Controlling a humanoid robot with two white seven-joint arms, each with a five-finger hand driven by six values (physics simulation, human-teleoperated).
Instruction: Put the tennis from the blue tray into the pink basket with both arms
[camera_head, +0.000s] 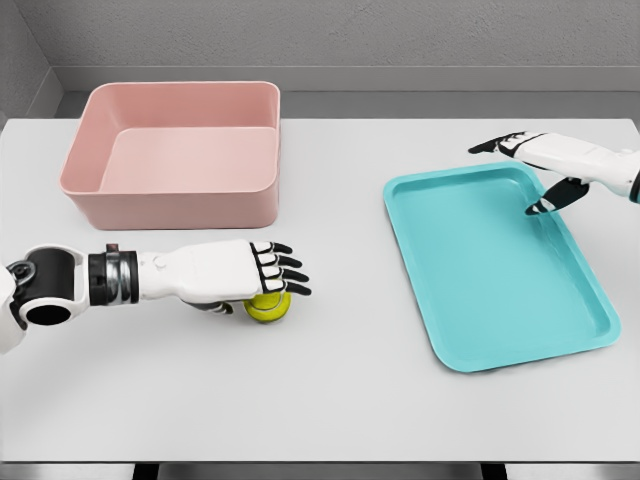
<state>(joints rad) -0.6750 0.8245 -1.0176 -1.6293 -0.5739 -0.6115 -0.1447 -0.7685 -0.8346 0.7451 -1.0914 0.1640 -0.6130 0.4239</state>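
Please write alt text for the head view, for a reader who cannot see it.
The left robot hand is open over a yellow tennis ball on the white table, in front of the empty pink basket. The right robot hand hovers open over the empty blue tray.

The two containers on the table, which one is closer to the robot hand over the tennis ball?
The pink basket, the deep-walled one at the back left. The left robot hand is open over the tennis ball just in front of it. The shallow blue tray lies far to the right.
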